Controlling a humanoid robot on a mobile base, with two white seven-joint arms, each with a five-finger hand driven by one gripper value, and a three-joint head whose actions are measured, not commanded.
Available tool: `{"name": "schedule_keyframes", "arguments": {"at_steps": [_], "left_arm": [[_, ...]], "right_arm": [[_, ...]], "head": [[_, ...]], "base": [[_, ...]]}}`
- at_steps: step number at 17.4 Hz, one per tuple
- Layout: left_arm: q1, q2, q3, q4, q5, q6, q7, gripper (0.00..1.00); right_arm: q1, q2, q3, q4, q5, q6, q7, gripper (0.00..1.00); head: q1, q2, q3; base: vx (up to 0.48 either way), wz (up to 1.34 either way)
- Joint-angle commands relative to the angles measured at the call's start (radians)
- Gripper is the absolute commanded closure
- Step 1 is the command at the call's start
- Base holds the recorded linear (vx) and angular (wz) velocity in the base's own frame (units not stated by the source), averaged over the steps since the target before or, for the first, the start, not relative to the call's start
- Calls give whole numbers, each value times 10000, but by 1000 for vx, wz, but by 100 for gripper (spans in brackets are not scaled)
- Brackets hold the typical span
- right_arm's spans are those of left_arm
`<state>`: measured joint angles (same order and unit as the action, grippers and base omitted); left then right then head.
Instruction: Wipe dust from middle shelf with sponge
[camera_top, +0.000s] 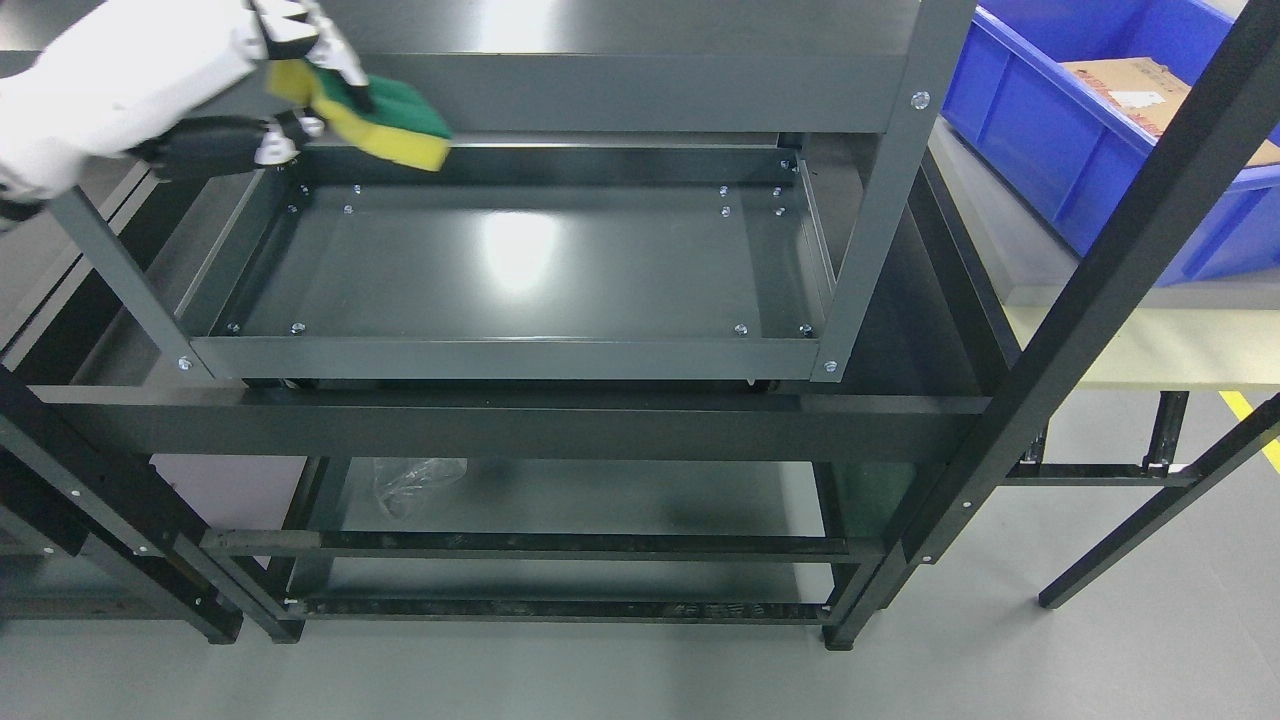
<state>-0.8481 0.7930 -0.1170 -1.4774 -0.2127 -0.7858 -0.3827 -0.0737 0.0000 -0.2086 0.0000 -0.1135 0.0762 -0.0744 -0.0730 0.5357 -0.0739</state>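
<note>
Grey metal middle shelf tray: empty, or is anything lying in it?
Empty: the grey metal shelf tray shows only bare floor with glare. The yellow-green sponge is held above its back-left corner.

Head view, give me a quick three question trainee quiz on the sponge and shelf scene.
1. True or false: the left hand grips the sponge.
2. Where is the sponge? A) flat on the middle shelf B) held above its back left corner C) in the blue bin
3. What colours is the sponge?

Key: 1 true; 2 B; 3 yellow and green.
</note>
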Motion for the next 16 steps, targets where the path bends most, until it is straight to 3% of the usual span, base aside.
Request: {"name": "schedule_keyframes", "arguments": {"at_steps": [1, 5, 11, 16], "left_arm": [[1163, 3343, 2196, 1853, 1068, 4, 7, 98], [1425, 3973, 2412, 2670, 1667, 4, -8, 97], [1593, 3790, 2107, 2534, 1636, 4, -8, 98], [769, 1524, 849, 2181, 781, 4, -161, 99]], "right_arm": [[0, -175, 0, -175, 0, 5, 8, 0], [0, -175, 0, -175, 0, 5, 8, 0], [0, -175, 0, -175, 0, 5, 8, 0], [0, -175, 0, -175, 0, 5, 8, 0]], "head": [[0, 0, 0], [0, 0, 0], [0, 0, 0], [0, 0, 0]], "base": [[0, 0], [0, 0], [0, 0], [0, 0]]}}
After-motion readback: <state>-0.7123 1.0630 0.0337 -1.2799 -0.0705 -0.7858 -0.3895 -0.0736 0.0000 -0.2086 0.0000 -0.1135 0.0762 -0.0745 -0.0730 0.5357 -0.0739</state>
